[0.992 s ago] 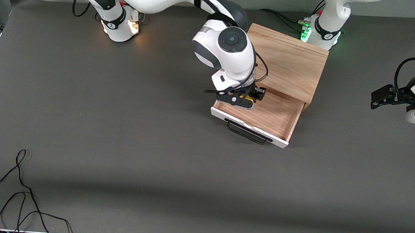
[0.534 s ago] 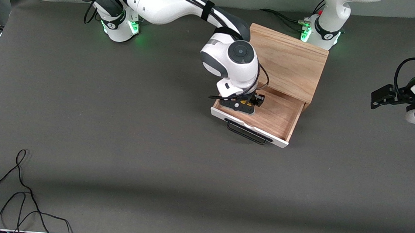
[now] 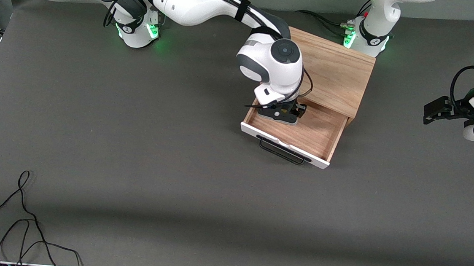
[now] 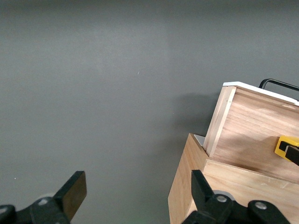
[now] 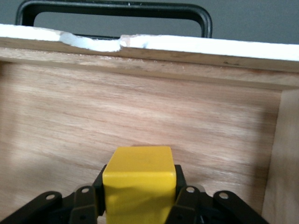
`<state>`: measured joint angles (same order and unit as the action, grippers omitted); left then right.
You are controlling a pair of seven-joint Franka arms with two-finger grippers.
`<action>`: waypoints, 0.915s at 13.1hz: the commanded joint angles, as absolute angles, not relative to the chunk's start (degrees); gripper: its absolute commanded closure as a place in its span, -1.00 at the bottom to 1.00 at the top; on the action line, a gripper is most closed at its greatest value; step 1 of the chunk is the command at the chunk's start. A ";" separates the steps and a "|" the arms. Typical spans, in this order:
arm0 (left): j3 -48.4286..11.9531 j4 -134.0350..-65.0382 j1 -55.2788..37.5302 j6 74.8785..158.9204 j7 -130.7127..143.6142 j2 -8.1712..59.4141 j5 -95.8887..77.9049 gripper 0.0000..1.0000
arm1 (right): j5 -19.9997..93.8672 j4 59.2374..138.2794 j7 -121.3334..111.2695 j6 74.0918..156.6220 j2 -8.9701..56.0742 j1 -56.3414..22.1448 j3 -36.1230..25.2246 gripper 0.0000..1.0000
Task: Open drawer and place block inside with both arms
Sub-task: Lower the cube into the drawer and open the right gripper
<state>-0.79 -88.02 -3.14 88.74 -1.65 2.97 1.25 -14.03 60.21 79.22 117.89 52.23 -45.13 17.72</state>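
Observation:
The drawer (image 3: 315, 135) stands pulled out of the light oak box (image 3: 331, 68), its white front and black handle (image 3: 282, 152) toward the front camera. My right gripper (image 3: 285, 115) reaches down into the drawer, close to the box's opening. In the right wrist view it (image 5: 140, 189) is shut on the yellow block (image 5: 139, 170), a finger against each side, just above the drawer's wood floor (image 5: 140, 107). The front view hides the block under the hand. My left gripper (image 4: 136, 189) waits open over the table at the left arm's end, with the drawer (image 4: 252, 140) and block (image 4: 284, 145) in its view.
A loose black cable (image 3: 23, 217) lies on the grey table near the front camera at the right arm's end. The drawer's white front edge (image 5: 93, 43) is chipped. The left hand (image 3: 437, 110) hangs beside the box, apart from it.
My right arm has lowered the block into the drawer. The left arm has not moved.

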 commanded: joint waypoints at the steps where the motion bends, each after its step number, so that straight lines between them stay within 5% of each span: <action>1: -0.62 -88.59 -3.34 88.15 -2.72 2.02 2.02 -1.00 | -15.91 57.74 80.95 117.42 53.00 -45.88 17.40 -1.00; 7: -0.62 -88.59 -3.34 88.15 -2.72 2.02 2.02 -1.00 | -15.73 56.95 80.16 112.08 49.06 -44.65 17.84 -1.00; 12: -0.62 -88.59 -3.34 88.15 -2.72 2.11 2.02 -1.00 | -15.56 57.66 76.13 108.39 42.19 -35.71 20.90 -1.00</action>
